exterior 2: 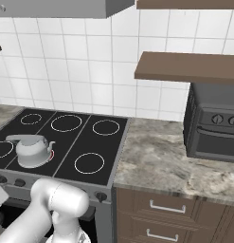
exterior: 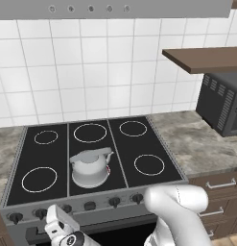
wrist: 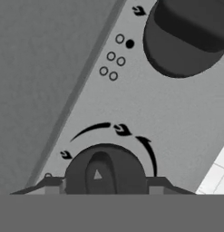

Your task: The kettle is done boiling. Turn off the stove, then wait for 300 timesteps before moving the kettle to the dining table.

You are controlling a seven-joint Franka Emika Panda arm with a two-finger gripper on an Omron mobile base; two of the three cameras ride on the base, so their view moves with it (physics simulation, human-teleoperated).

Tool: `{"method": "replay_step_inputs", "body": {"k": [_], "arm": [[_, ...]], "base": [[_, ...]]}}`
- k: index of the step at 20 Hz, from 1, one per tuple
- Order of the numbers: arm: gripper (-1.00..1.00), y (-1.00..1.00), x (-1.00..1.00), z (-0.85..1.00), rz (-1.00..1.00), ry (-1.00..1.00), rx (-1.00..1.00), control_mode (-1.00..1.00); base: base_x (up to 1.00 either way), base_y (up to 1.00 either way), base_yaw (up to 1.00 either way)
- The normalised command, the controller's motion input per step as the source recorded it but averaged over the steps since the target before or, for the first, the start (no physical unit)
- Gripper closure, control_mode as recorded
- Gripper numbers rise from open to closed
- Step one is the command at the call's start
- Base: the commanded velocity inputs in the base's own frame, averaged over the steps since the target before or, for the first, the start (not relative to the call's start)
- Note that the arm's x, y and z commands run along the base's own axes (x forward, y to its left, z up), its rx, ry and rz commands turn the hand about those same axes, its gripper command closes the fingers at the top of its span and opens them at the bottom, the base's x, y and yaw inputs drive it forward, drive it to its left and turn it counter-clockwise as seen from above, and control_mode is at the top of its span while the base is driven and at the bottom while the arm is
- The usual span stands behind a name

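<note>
The kettle [exterior: 90, 167] sits on the stove [exterior: 53, 154], on the middle burner near the front edge of the black glass, its spout toward the right, a red glow showing at its base. The pincer [wrist: 100, 186] is down at the steel front panel, below and left of the kettle and well apart from it. In the hand view its two fingertips [wrist: 51, 185] stand on either side of a black knob [wrist: 104, 171], right beside its flanks; whether they press it I cannot tell. A toaster oven [exterior 2: 213, 124] stands on the worktop [exterior 2: 161, 159] to the right.
</note>
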Motion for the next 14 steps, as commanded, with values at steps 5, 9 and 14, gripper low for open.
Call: {"method": "replay_step_inputs", "body": {"k": [5, 9, 14], "arm": [[1.00, 0.00, 0.00, -0.17, -0.12, -0.03, 0.29, -1.00], [1.00, 0.00, 0.00, -0.15, -0.12, 0.00, 0.31, -1.00], [1.00, 0.00, 0.00, -0.14, -0.13, 0.00, 0.32, -1.00]], "base": [[0.00, 0.00, 0.00], [0.00, 0.00, 0.00], [0.00, 0.00, 0.00]]}}
